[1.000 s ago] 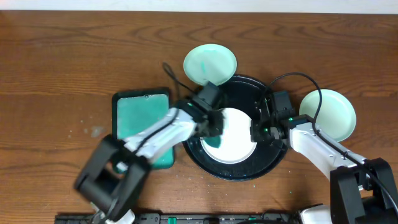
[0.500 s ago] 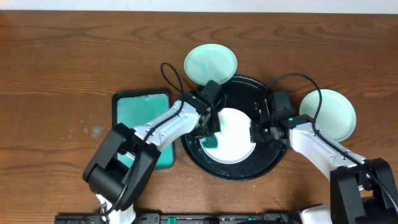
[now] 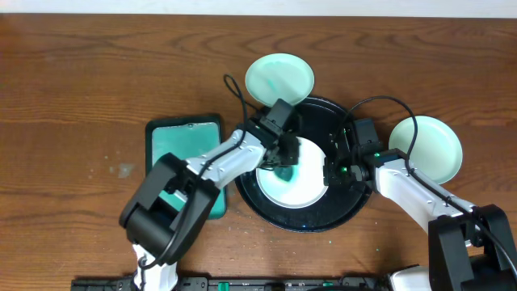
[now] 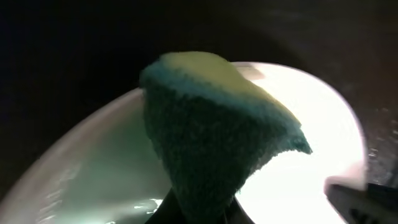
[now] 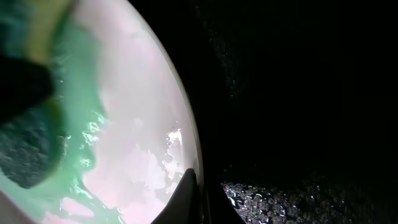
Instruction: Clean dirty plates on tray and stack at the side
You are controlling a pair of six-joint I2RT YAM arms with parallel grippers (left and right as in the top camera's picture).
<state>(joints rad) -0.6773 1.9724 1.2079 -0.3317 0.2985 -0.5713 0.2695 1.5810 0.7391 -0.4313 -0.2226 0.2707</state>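
The white plate [image 3: 305,192] lies in the black tray [image 3: 308,223], its left half smeared green. My left gripper [image 3: 283,168] is shut on a green and yellow sponge [image 4: 211,124] pressed on the plate [image 4: 314,162]. My right gripper [image 3: 329,171] is shut on the plate's right rim [image 5: 186,140]; its fingers [image 5: 186,196] pinch the edge over the wet tray [image 5: 298,93]. The sponge [image 5: 28,146] shows at the left of the right wrist view. One mint plate [image 3: 279,78] sits behind the tray. Another mint plate [image 3: 430,147] sits to its right.
A rectangular green dish [image 3: 179,149] lies on the wooden table left of the tray, partly under my left arm. Cables loop above both wrists. The far mint plate touches the tray's back rim.
My left gripper has swept the sponge from the plate's lower left toward its upper middle. The far mint plate has shifted slightly right. The right gripper has stayed on the rim.
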